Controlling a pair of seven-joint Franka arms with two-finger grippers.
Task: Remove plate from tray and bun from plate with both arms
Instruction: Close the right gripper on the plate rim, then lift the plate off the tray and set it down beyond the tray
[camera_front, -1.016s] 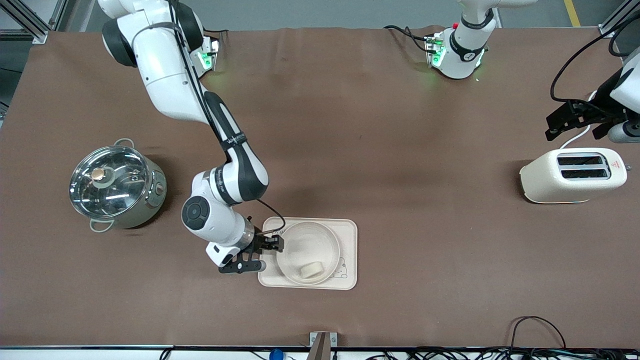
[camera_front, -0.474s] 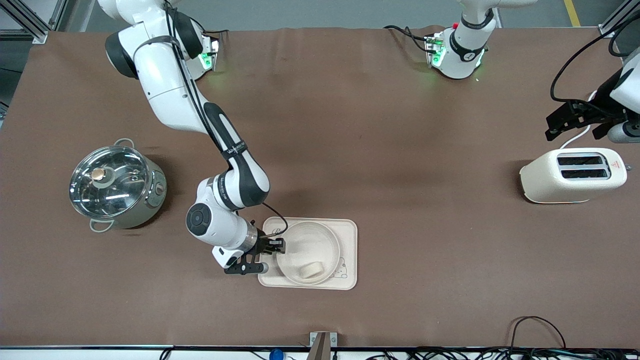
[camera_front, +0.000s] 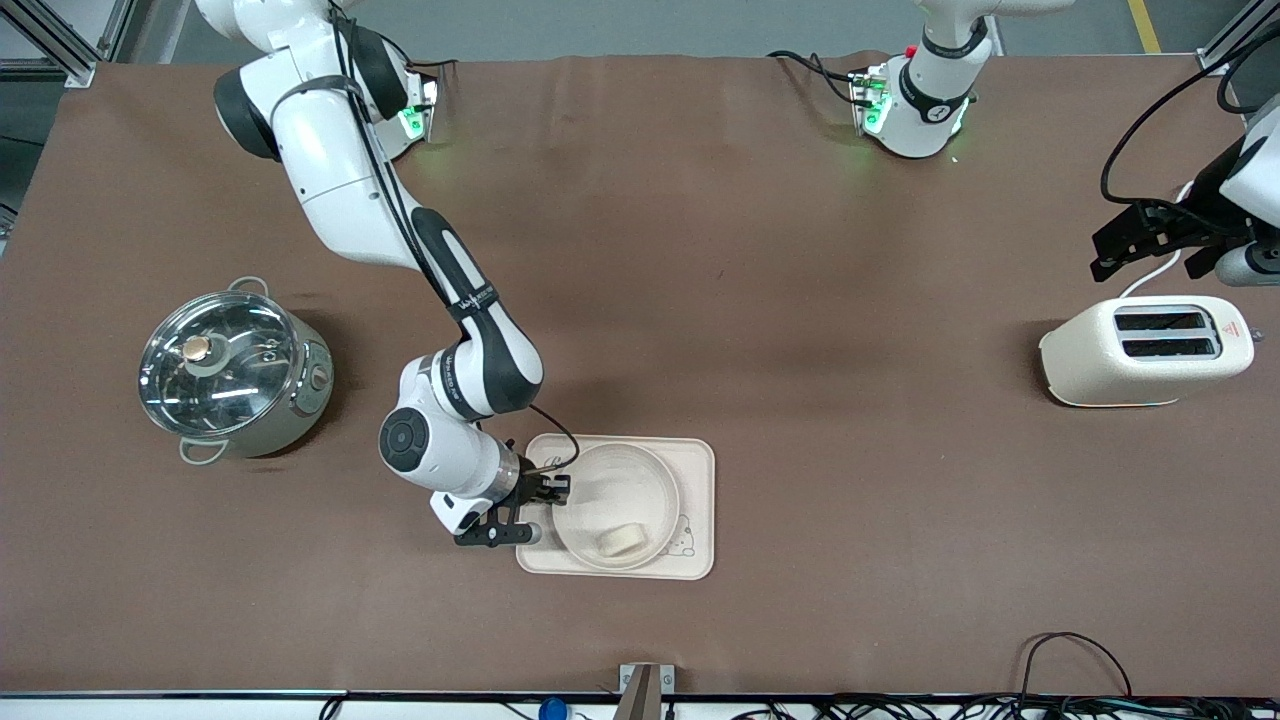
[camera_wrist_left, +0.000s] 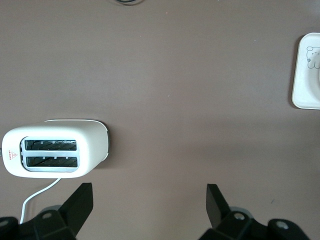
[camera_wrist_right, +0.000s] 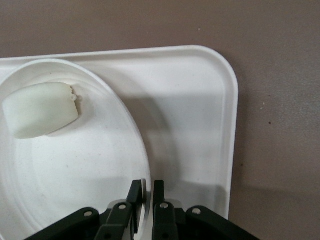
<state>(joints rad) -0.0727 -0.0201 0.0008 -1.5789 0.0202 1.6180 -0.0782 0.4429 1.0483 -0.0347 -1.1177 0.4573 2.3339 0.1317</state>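
Brown table (camera_front: 760, 300); right gripper (camera_wrist_right: 145, 192) pinches plate (camera_wrist_right: 75, 170) rim, seemingly; left gripper (camera_wrist_left: 150, 200) spread, waiting.

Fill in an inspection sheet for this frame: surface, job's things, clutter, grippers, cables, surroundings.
Surface: brown table, no spills seen.
Job's things: plate sits on the tray; bun lies in the plate, at its edge nearer the front camera.
Clutter: lidded pot toward the right arm's end; toaster toward the left arm's end.
Grippers: right gripper shut on the plate's rim; left gripper open, waiting above the table near the toaster.
Cables: toaster cord; cables along the table edge nearest the front camera.
Surroundings: grey floor and metal frame bars beyond the table.
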